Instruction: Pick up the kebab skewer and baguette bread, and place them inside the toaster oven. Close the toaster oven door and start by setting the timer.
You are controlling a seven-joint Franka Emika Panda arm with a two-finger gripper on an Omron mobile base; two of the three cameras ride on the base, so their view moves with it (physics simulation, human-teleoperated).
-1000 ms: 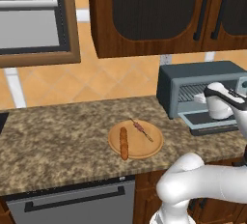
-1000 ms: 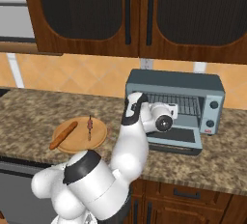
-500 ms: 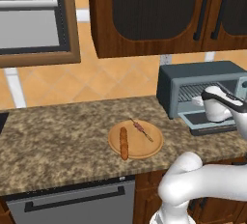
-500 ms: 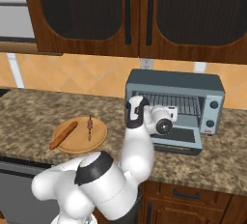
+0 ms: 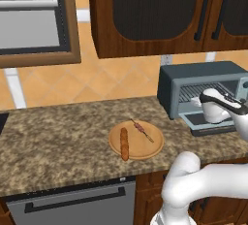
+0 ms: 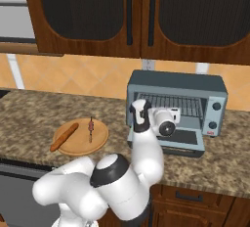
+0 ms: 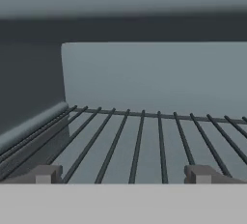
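Grey-blue toaster oven (image 6: 177, 104) stands open at the tabletop's (image 5: 58, 141) right. The fingers (image 7: 46, 174), spread wide and empty, have edged further over its wire rack (image 7: 144, 141). Kebab skewer (image 5: 142, 129) and baguette bread (image 5: 124, 144) lie untouched on the wooden board (image 5: 136, 139), left, so loading hasn't begun.

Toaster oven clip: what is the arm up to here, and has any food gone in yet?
The gripper is open and empty at the mouth of the toaster oven, just over its bare wire rack. The oven door is folded down. The baguette and the kebab skewer lie side by side on the round wooden board on the counter, so nothing is loaded yet.
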